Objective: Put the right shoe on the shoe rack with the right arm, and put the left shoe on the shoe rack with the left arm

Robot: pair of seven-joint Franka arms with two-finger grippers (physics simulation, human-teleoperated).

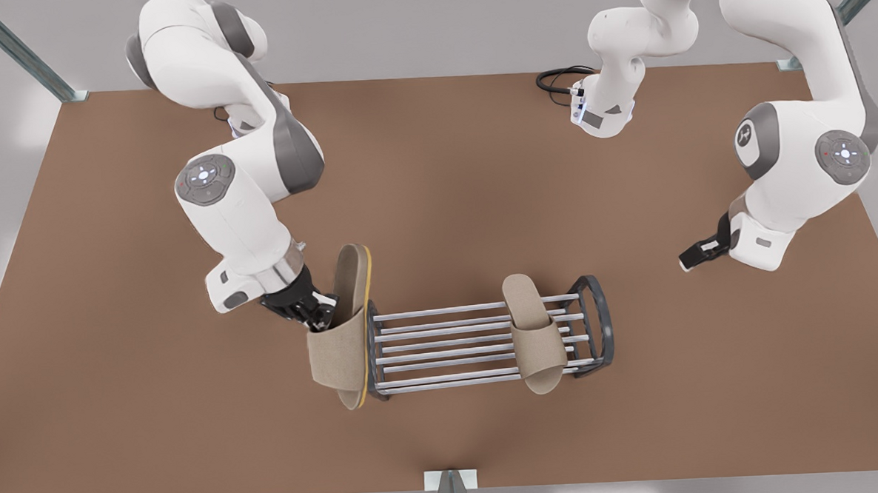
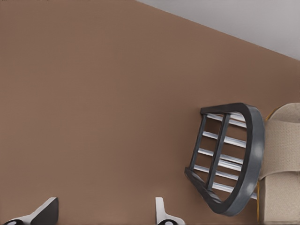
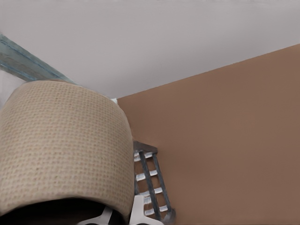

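Note:
The shoe rack (image 1: 480, 341) stands near the table's front middle. The left shoe (image 1: 535, 331) lies flat across its rods near the end on the front view's right. The right shoe (image 1: 346, 325) is tipped on its side by the rack's other end frame, yellow sole edge toward the rods. My right gripper (image 1: 316, 315) is shut on its strap (image 3: 61, 145). My left gripper (image 1: 690, 258) hangs open and empty off the front view's right, apart from the rack. Its fingers (image 2: 44, 211) face the end frame (image 2: 253, 154) and the left shoe (image 2: 283, 154).
Brown table (image 1: 118, 364) with bare room all around the rack. A black cable (image 1: 558, 78) loops at the back by one arm's base. Metal frame posts (image 1: 23, 53) rise at the back corners. A small bracket (image 1: 449, 483) sits at the front edge.

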